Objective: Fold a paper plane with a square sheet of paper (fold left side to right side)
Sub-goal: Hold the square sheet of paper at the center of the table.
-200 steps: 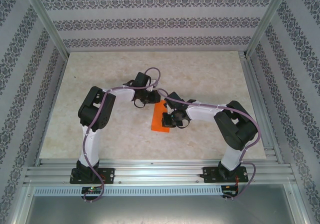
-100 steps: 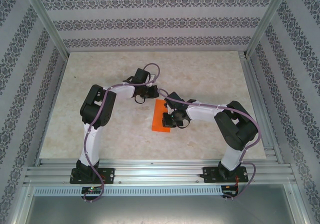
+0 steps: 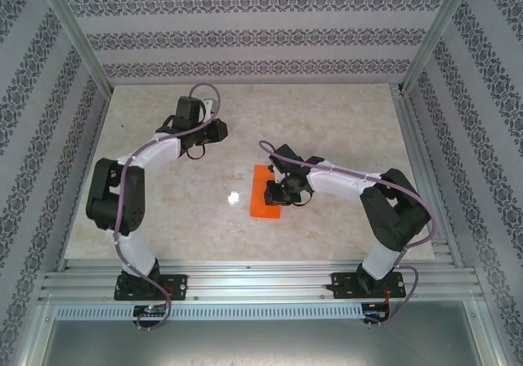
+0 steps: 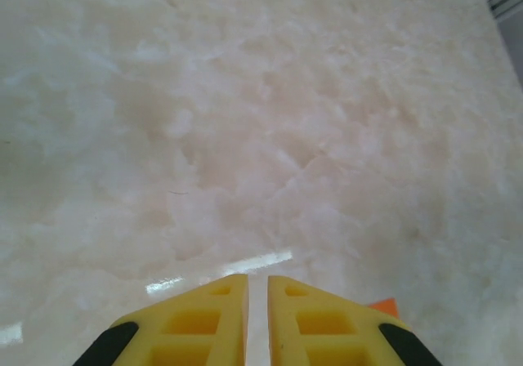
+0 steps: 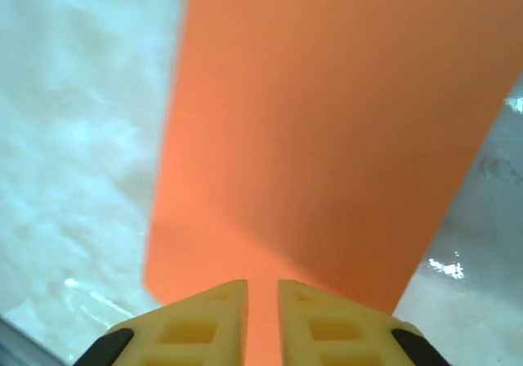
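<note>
The square sheet of paper (image 3: 261,202) lies flat mid-table as a bright orange upright rectangle, about half as wide as it is long. My right gripper (image 3: 283,192) hangs low over its right half. In the right wrist view the paper (image 5: 327,121) spreads out below the right gripper (image 5: 262,283), whose jaws stand a little apart with nothing between them. My left gripper (image 3: 217,131) is off towards the back, a little left of the middle, away from the paper. Its jaws (image 4: 258,278) are nearly together, with only bare table under them. A small orange corner (image 4: 386,306) peeks past the right finger.
The marble-look table (image 3: 343,121) is bounded by aluminium rails on the right (image 3: 426,194) and the near edge (image 3: 261,281). Patterned walls stand behind and on both sides. The left arm's elbow (image 3: 114,198) bulges out over the left part of the table.
My left arm has swung away from the paper towards the back left of the table. The right gripper stays over the paper, and its jaws have parted slightly.
</note>
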Controlling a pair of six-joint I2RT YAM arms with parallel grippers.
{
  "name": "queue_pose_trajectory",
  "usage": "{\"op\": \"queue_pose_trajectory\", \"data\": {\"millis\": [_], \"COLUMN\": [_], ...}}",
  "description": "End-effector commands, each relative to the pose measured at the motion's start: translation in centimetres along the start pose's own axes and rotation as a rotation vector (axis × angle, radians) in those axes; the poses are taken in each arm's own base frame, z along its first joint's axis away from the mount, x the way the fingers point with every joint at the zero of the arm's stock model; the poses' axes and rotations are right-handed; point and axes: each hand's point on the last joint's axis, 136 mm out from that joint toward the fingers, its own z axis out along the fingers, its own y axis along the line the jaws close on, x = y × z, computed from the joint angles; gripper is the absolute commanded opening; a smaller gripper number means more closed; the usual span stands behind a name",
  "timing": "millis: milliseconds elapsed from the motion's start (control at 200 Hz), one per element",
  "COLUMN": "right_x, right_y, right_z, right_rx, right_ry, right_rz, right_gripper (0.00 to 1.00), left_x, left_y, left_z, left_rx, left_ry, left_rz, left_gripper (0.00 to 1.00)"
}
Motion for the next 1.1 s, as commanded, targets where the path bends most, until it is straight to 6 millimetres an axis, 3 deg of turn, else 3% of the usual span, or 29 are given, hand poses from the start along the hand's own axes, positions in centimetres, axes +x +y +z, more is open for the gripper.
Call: {"op": "queue_pose_trajectory", "data": {"millis": [0,110,260,545,684,1094], "right_x": [-3.6,-5.9,-8.8,-12.0,-12.3,-10.1], "right_y": [2.2,2.0,1.9,0.0,-0.7,-3.9], "right_z": [-3.6,-3.4,-1.1,3.0,4.3,7.2], "right_rx": [-0.067,-0.096,-0.129,-0.127,-0.115,-0.015], "right_ry": [-0.112,-0.128,-0.127,-0.107,-0.082,0.008], "right_rz": [-0.051,-0.038,-0.016,0.044,0.055,0.089], "right_gripper": [0.18,0.12,0.06,0.02,0.01,0.01], "left_x": [3.1,6.3,10.1,14.5,15.6,18.0], "left_y": [-1.3,-2.5,-4.4,-6.9,-7.2,-8.0], "left_z": [-1.5,-2.1,-1.4,1.4,2.2,3.8], "left_rx": [0.085,0.165,0.24,0.29,0.295,0.333], "left_ry": [0.023,0.059,0.123,0.222,0.244,0.324], "left_rz": [-0.04,-0.09,-0.115,-0.099,-0.089,-0.044], "left_gripper": [0.14,0.13,0.12,0.11,0.11,0.11]}}
